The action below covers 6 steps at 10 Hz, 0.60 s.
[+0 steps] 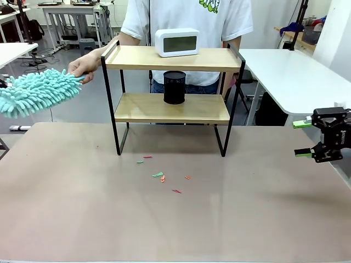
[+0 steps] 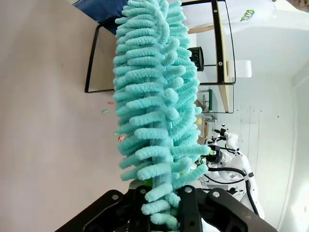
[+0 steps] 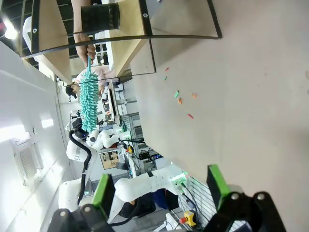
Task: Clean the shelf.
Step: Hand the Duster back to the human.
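At far left the left tool [image 2: 159, 212] is clamped on a teal duster [image 1: 35, 92]; a person's hand [image 1: 85, 66] holds its other end, at the shelf's left corner. The shelf [image 1: 173, 107] stands mid-bench [image 1: 175, 219], a clock [image 1: 176, 42] on top, a black cup [image 1: 175, 87] below. It looks light and stiff, best steadied by its frame. Scraps [image 1: 160, 176] lie before it. At right, the right tool [image 1: 307, 138] hangs open, empty. The duster's handle is hidden.

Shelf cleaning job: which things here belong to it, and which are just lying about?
Belonging to the job:
shelf
teal duster, clamped in the left hand
person's hand on the duster's handle end

Just lying about:
white digital clock, top board
black mesh cup, lower board
coloured scraps on the table
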### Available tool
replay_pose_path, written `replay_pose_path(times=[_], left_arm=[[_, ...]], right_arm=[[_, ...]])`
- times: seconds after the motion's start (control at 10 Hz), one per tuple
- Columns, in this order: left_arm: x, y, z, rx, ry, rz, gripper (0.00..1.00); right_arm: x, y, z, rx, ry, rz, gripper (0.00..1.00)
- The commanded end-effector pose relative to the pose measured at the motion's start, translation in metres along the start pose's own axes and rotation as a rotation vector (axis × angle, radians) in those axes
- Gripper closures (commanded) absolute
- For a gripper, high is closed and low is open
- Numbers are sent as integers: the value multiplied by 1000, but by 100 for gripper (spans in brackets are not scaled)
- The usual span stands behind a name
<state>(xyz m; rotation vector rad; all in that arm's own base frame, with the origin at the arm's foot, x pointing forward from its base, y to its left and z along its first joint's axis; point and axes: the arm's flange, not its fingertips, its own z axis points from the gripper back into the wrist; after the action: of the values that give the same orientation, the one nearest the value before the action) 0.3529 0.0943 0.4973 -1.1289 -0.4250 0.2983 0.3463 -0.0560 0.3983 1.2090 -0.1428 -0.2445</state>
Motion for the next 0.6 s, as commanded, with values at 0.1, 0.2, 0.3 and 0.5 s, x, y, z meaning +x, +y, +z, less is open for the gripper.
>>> replay_pose_path(times=[0.1, 0.2, 0.3, 0.5], left_arm=[[0, 0, 0, 0, 0, 0, 27], [-2, -3, -1, -4, -20, -23, 26], [-5, -3, -1, -22, -15, -28, 0], [-6, 4, -7, -43, 4, -11, 0]], right_arm=[[1, 3, 0, 2, 7, 7, 0], [1, 3, 0, 2, 7, 7, 0], [1, 3, 0, 2, 7, 7, 0], [1, 3, 0, 2, 7, 7, 0]])
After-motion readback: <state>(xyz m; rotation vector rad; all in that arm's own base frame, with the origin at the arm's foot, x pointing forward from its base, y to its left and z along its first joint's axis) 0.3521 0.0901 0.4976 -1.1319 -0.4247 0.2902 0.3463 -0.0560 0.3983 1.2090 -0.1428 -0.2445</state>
